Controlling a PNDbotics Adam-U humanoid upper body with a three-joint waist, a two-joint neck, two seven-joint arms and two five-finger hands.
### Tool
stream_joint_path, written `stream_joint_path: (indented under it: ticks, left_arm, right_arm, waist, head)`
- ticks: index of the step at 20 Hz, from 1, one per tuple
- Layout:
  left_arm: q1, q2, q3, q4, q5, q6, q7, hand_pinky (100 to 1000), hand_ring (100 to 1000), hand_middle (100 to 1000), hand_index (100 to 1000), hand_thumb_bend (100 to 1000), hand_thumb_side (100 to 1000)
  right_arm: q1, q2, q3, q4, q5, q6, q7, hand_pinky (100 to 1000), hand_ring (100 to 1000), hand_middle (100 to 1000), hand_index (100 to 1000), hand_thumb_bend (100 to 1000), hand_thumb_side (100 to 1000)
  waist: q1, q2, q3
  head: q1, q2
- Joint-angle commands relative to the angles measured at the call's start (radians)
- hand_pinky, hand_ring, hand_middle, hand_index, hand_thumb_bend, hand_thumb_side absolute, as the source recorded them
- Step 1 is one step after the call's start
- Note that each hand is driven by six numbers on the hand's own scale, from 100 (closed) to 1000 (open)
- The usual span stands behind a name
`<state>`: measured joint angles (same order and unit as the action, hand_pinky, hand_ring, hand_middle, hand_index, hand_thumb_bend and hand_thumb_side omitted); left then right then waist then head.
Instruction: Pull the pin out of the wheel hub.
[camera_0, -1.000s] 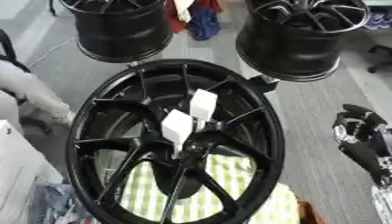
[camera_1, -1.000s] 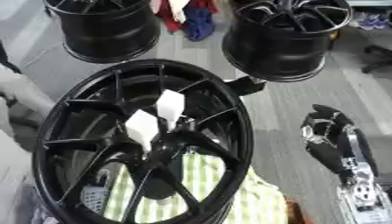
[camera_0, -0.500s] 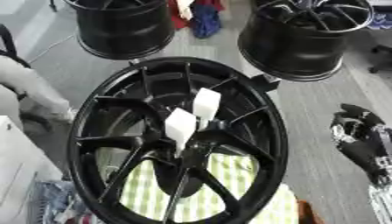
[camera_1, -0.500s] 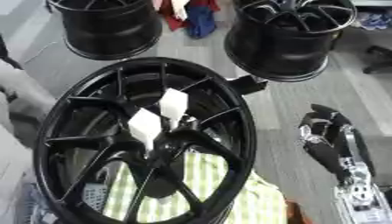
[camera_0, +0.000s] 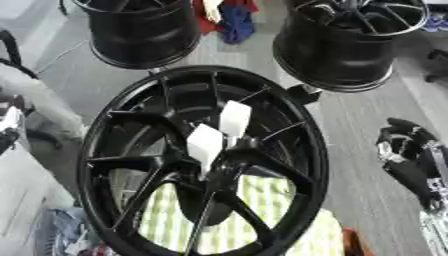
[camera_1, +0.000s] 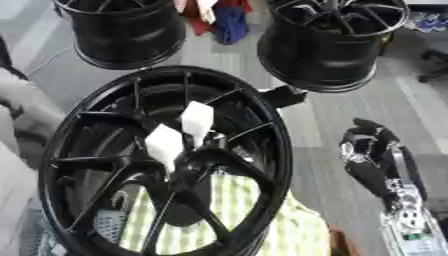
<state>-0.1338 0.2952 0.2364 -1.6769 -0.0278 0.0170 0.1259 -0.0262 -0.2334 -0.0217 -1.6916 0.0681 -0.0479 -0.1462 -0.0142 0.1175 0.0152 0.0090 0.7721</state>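
Note:
A large black spoked wheel hub (camera_0: 122, 125) lies tilted in the middle of both views. Two white, flat-sided pins stand out of it near its centre, one (camera_0: 234, 118) higher and to the right, the other (camera_0: 205, 143) lower and to the left. My right hand (camera_1: 367, 147) hangs to the right of the hub's rim, well apart from it, with fingers relaxed and nothing in them. Its silver forearm (camera_1: 404, 217) runs down to the lower right corner. Part of my left hand shows at the left edge of the left eye view.
Two more black wheel hubs stand behind, one at the back left (camera_0: 140, 30) and one at the back right (camera_0: 346, 45). A yellow-green checked cloth (camera_0: 236, 220) lies under the main hub. Red and blue cloth (camera_0: 229, 17) lies between the back hubs. Grey floor runs along the right.
The whole picture has shifted slightly, and part of my left hand has come into view at the left edge of the left eye view. The hub, the pins and my right hand keep their places.

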Motion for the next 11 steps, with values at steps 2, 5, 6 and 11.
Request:
stream_joint_path:
  ticks: [2, 5, 6, 11]
  left_arm:
    - [-0.011, -0.002, -0.005, -0.026, 0.003, 0.007, -0.008, 574, 600, 631, 762, 294, 283]
    - [-0.014, -0.011, -0.004, -0.024, 0.017, 0.007, -0.012, 573, 600, 629, 761, 293, 282]
    - [-0.015, -0.011, -0.004, -0.025, 0.021, 0.006, -0.013, 573, 599, 629, 761, 294, 281]
    - [-0.018, -0.019, -0.001, -0.027, 0.026, 0.004, -0.009, 571, 596, 625, 759, 295, 283]
  right_arm:
    - [-0.007, -0.015, -0.005, -0.016, -0.001, -0.001, -0.001, 678, 596, 653, 792, 100, 213]
    - [-0.009, -0.015, -0.004, -0.017, -0.001, -0.002, 0.000, 678, 596, 653, 792, 100, 212]
    - [-0.009, -0.016, -0.004, -0.017, -0.001, -0.002, 0.001, 678, 596, 653, 792, 100, 212]
    - [-0.009, -0.016, -0.005, -0.018, -0.001, -0.002, 0.000, 678, 596, 653, 792, 100, 215]
  waist:
    - [0.002, -0.011, 0.002]
    - [0.001, -0.011, 0.004]
    - [0.001, -0.011, 0.005]
    - [0.002, -0.012, 0.007]
  head:
    - [-0.002, -0.002]
    - [-0.002, -0.002]
    - [-0.002, -0.002]
    - [-0.003, -0.002]
